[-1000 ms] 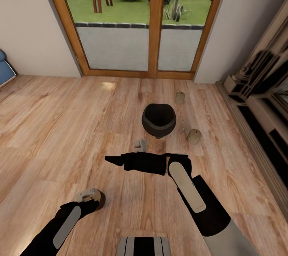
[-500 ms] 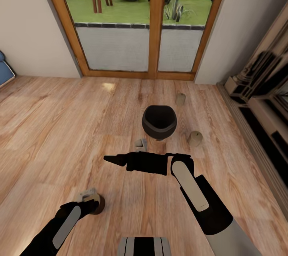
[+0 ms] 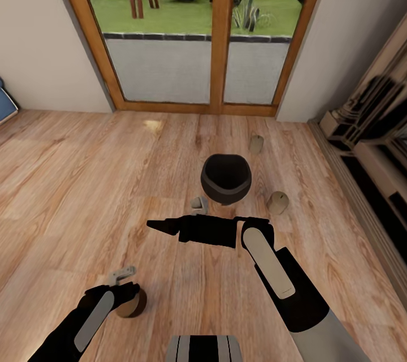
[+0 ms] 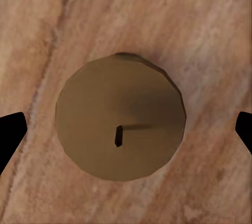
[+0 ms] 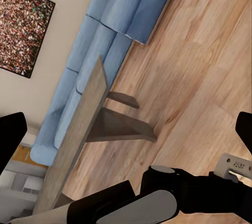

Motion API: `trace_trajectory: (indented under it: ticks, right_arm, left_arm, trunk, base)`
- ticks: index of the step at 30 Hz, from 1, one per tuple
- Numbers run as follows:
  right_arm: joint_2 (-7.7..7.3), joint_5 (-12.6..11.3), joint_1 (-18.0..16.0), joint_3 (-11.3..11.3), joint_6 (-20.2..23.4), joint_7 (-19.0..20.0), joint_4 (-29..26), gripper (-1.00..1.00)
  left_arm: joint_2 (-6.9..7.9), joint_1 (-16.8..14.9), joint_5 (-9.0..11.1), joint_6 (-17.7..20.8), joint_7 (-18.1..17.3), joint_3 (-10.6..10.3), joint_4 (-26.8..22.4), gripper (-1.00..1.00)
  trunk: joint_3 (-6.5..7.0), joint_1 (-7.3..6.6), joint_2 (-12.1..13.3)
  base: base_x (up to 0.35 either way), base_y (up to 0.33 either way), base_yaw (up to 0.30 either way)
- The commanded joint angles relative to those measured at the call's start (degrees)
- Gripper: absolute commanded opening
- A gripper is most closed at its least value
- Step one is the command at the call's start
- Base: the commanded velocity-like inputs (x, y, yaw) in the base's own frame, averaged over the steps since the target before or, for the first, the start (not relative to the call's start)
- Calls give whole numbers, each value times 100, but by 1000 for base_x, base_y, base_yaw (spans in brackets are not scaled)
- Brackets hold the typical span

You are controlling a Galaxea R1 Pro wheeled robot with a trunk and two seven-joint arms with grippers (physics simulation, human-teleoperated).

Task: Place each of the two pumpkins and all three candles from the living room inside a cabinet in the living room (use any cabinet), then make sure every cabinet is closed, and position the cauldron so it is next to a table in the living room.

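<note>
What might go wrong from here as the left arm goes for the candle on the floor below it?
1. In the left wrist view the candle stands upright and sits nearer one fingertip of the open left gripper; closing unevenly could tip it or roll it away.
2. The right arm's forearm stretches across the front close to the cauldron; a swing could knock it toward the two candles beside it.

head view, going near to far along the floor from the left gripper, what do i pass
left gripper over a candle → right forearm → cauldron → far candle → glass doors
</note>
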Motion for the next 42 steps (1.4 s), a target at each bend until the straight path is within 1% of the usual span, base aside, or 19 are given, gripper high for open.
trace_trajectory:
  ticks: [1,12,30,33,37,42]
  right_arm:
    - [2,32,-3,-5,18,35,3,100]
    - [2,33,-3,-5,15,26,6,100]
    - [-1,33,-3,-6,15,22,6,100]
    - [-1,33,-3,-5,15,20,6,100]
    - [-1,33,-3,-5,15,19,6,100]
    - [-1,33,-3,-5,12,18,6,100]
  left_arm:
    - [7,-3,61,4,57,-22,-8,100]
    - [10,-3,62,3,57,-14,-8,100]
    - [0,-3,57,-9,57,-31,1,100]
    - [10,-3,61,-133,57,-34,1,100]
    - [23,-3,59,-244,57,-36,1,100]
    - [26,-3,58,-351,57,-44,1,100]
  trunk:
    - [-4,-1,-2]
    - [-4,-1,-2]
    - [-4,-1,-2]
    - [-4,-1,-2]
    - [-93,10,-7]
    - [-93,10,-7]
  base:
    - [19,1,0]
    - [3,61,0]
    - [0,3,0]
    - [0,0,0]
    - [0,0,0]
    - [0,0,0]
